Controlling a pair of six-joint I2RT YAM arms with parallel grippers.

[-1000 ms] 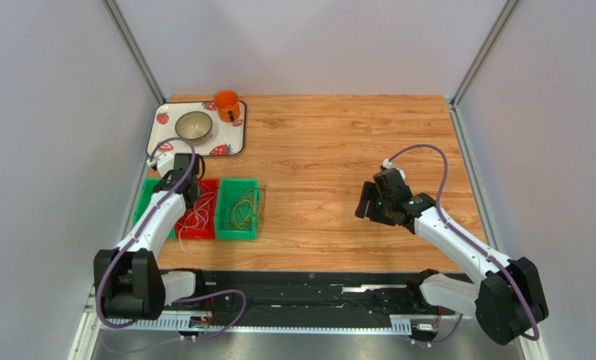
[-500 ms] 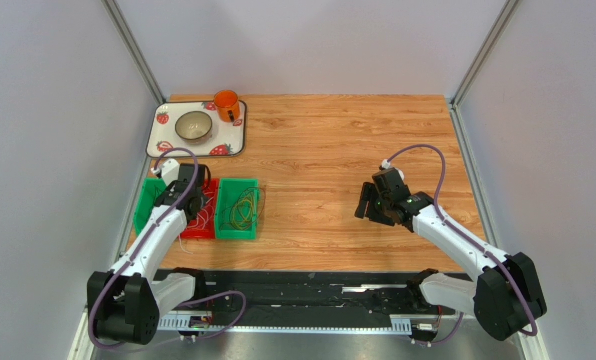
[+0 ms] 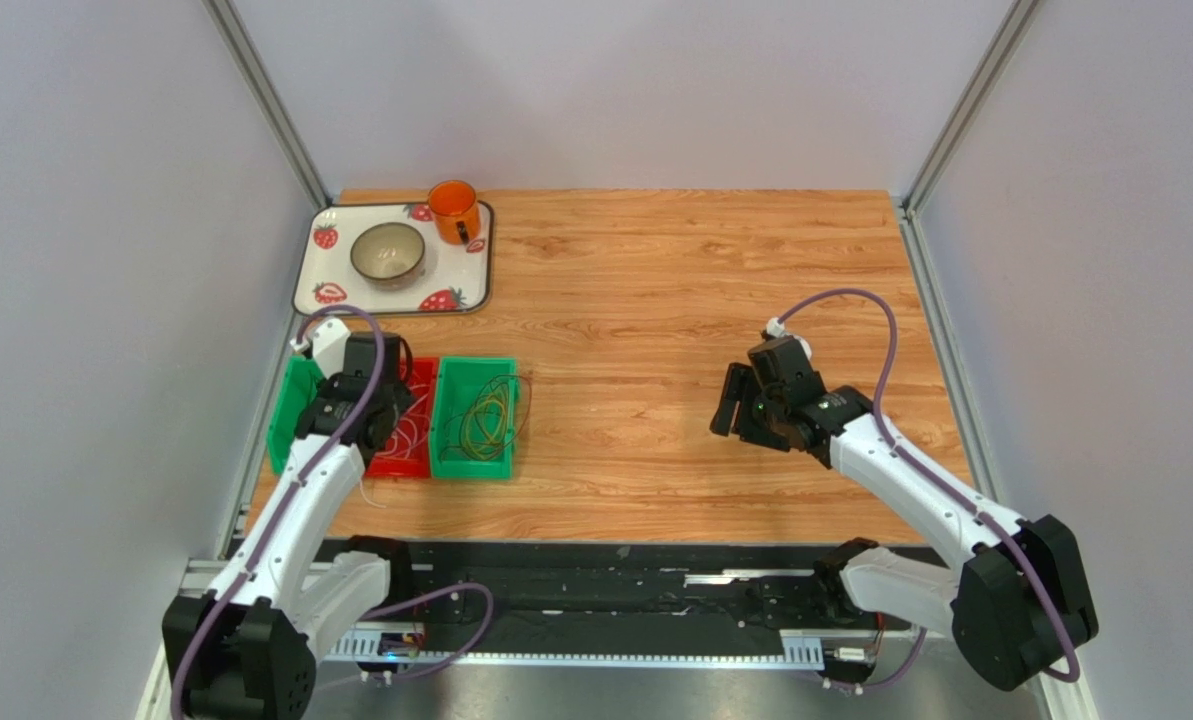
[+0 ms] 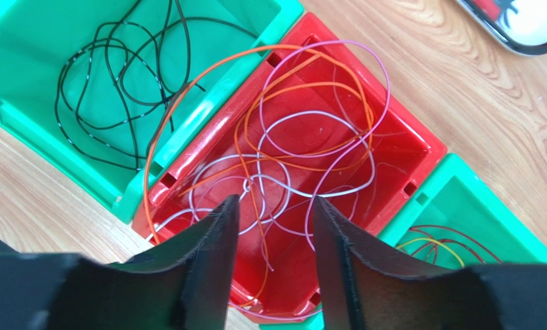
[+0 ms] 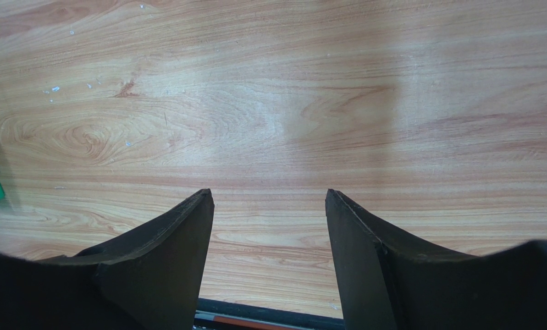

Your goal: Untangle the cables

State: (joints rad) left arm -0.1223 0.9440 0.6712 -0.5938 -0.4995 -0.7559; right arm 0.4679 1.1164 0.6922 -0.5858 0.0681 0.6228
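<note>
In the left wrist view my left gripper (image 4: 276, 203) hangs open just above a red bin (image 4: 400, 148). White cables (image 4: 310, 113) and orange cables (image 4: 263, 251) lie looped over one another inside it. One orange loop arcs over the bin wall onto the neighbouring green bin (image 4: 21, 110), which holds black cables (image 4: 117, 89). Nothing sits between the fingers. A second green bin (image 4: 462, 199) holds yellow and dark red cables (image 4: 438, 242). From above, the left gripper (image 3: 365, 393) covers part of the red bin (image 3: 414, 443). My right gripper (image 3: 737, 405) stands open over bare wood, far from the bins.
A strawberry-patterned tray (image 3: 460, 285) at the back left carries a bowl (image 3: 387, 252) and an orange mug (image 3: 454, 210). The three bins stand side by side near the table's left edge. Grey walls close in both sides. The right wrist view shows the right gripper (image 5: 269, 196) over wood.
My left gripper has gone from shut to open over the red bin, and the left arm has drawn back a little toward the near edge. The right arm has stayed still.
</note>
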